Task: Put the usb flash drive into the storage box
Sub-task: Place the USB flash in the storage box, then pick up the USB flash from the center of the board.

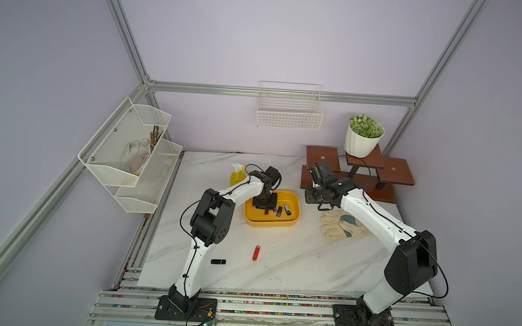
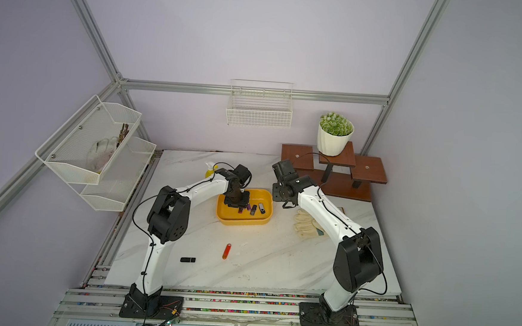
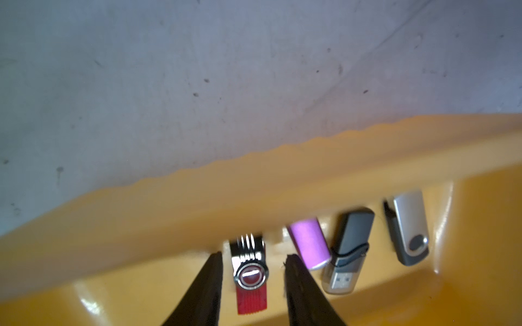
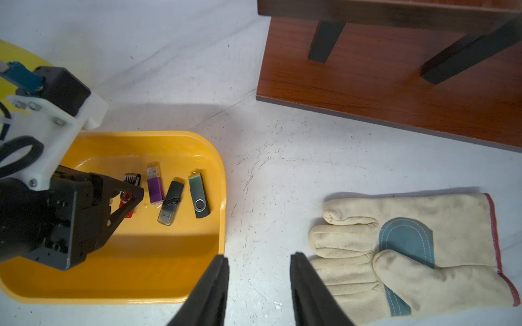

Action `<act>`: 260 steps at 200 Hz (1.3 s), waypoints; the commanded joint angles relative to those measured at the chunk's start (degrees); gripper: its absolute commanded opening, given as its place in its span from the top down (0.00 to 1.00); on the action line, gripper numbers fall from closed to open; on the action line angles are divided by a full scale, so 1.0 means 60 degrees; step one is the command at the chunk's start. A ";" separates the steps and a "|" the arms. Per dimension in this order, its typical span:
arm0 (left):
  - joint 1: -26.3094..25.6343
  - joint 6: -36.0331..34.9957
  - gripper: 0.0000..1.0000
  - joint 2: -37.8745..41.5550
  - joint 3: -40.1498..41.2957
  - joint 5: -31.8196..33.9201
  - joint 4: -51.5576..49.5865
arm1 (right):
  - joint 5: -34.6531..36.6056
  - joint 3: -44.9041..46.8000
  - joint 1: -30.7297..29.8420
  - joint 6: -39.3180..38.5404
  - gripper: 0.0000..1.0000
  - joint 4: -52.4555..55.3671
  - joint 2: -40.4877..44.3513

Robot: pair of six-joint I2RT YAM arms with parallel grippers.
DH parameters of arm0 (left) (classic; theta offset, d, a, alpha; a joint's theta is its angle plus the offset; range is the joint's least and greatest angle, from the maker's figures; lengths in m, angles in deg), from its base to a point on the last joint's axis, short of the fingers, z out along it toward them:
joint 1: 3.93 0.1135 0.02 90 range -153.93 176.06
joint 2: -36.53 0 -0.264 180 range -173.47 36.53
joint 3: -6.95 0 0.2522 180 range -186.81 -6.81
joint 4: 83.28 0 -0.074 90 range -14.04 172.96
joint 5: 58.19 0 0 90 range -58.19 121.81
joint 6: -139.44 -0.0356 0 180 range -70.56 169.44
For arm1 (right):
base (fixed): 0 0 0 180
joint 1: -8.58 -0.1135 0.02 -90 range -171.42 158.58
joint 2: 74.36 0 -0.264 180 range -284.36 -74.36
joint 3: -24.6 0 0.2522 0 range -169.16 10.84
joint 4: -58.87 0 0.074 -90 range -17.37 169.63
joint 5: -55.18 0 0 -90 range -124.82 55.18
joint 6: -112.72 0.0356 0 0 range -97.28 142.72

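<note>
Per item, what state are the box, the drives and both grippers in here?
storage box: holds four drives
red drive: in box, not gripped
purple drive: in box
black capped drive: in box
grey swivel drive: in box
orange drive: on table, outside box
loose black drive: on table, outside box
left gripper: open, over red drive
right gripper: open, empty

The white marbled counter [image 1: 294, 265] carries a yellow storage box [image 1: 270, 225] just toward 12 o'clock of its middle. A yellow spray bottle [image 1: 237, 177] stands at 11 o'clock, a brown wooden stand [image 1: 376, 192] at 2, and a work glove [image 1: 339, 226] lies at 3. A red flash drive [image 1: 256, 253] lies at 7, a black flash drive [image 1: 218, 261] at 8.
</note>
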 commanded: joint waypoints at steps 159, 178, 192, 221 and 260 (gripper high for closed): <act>0.1088 0.0956 0.38 0.7370 0.5391 0.1103 -0.1221 | -0.0942 0.2208 -0.5102 0.3523 0.48 -0.1959 -0.0582; 0.1069 0.1346 0.38 0.8355 0.6595 0.1009 -0.1079 | -0.0953 0.1712 -0.5513 0.3642 0.47 -0.1994 -0.1466; 0.1044 0.1588 0.38 0.9037 0.7264 0.1041 -0.1018 | -0.0898 0.1458 -0.5749 0.3747 0.47 -0.1997 -0.1855; 0.1051 0.1748 0.37 0.9985 0.7933 0.1069 -0.1100 | -0.0831 0.1346 -0.5966 0.4054 0.46 -0.2024 -0.2190; 0.1044 0.1821 0.36 1.0212 0.8335 0.0953 -0.1247 | -0.0498 0.1092 -0.6199 0.4328 0.45 -0.1786 -0.2654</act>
